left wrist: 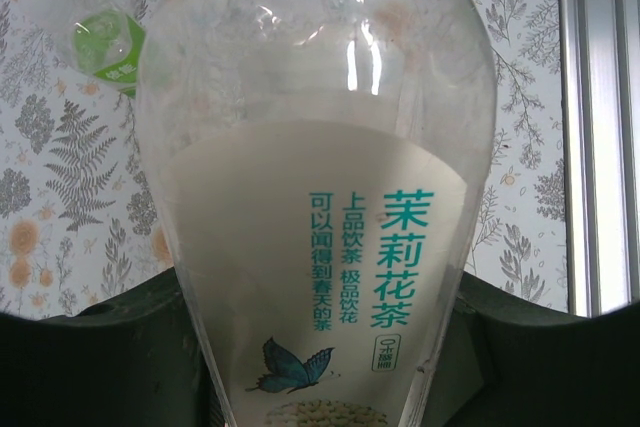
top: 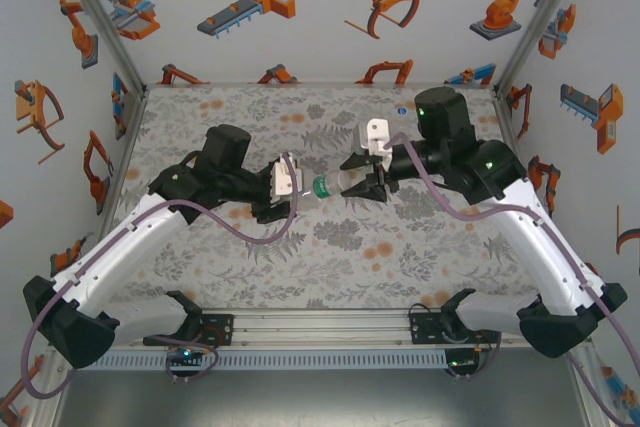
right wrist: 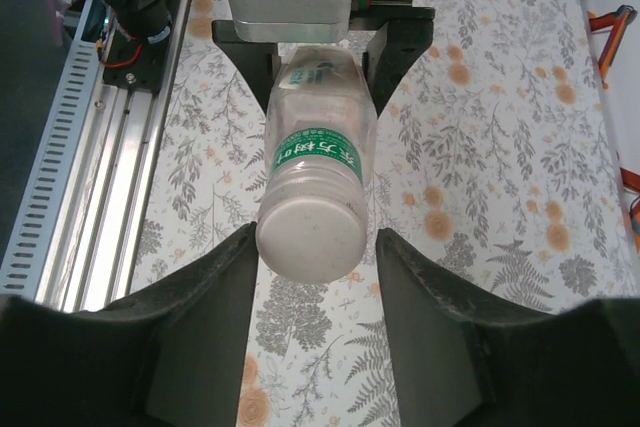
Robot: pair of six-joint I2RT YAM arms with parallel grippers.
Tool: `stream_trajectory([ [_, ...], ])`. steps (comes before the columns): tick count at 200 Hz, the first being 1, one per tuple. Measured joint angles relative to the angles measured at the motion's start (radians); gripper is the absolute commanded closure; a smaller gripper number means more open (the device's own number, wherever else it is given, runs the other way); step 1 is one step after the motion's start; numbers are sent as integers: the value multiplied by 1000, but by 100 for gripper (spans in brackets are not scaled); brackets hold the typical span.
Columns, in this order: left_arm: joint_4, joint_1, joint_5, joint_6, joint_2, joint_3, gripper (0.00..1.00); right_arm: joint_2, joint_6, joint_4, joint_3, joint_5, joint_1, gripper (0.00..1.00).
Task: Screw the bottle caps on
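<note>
A clear bottle (top: 335, 185) with a white label printed in teal hangs tilted, cap end up, above the middle of the table, and my left gripper (top: 298, 187) is shut on its body. In the left wrist view the bottle (left wrist: 320, 197) sits squeezed between the dark jaws of that gripper (left wrist: 320, 347). From the right wrist I see the bottle (right wrist: 318, 117) end on, with a green neck band and a white cap (right wrist: 310, 237) on its mouth. My right gripper (right wrist: 315, 247) is open around the cap. Its left finger (right wrist: 215, 297) touches the cap's rim, and the right finger (right wrist: 430, 297) stands a little apart.
The floral table cover (top: 330, 257) lies below both grippers. An aluminium rail (top: 320, 327) with the arm bases runs along the near edge and appears in the right wrist view (right wrist: 90, 177). Walls with robot pictures close the left, back and right sides.
</note>
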Motion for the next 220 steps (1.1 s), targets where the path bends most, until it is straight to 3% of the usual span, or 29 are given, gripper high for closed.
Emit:
stream_trajectory([
  [15, -4, 0, 0, 0, 0, 0, 100, -3, 4, 13, -12, -6, 0, 67],
  [53, -13, 0, 3, 0, 0, 0, 100, -33, 124, 89, -65, 0, 0, 100],
  [81, -24, 2, 1, -5, 0, 0, 100, -71, 396, 195, -134, 54, 2, 100],
  [107, -26, 3, -2, -12, 6, 0, 100, -130, 784, 304, -225, 183, 13, 100],
  [144, 8, 5, -24, -28, 18, 0, 100, -160, 1339, 269, -250, 378, 27, 100],
  [164, 27, 8, -38, -32, 23, -2, 100, -159, 1538, 259, -251, 427, 35, 100],
  [194, 41, 8, -53, -38, 27, -2, 100, -153, 1641, 247, -243, 464, 40, 55],
  [220, 42, 0, -48, -34, 27, -2, 100, -101, 1635, 205, -169, 513, 39, 43],
])
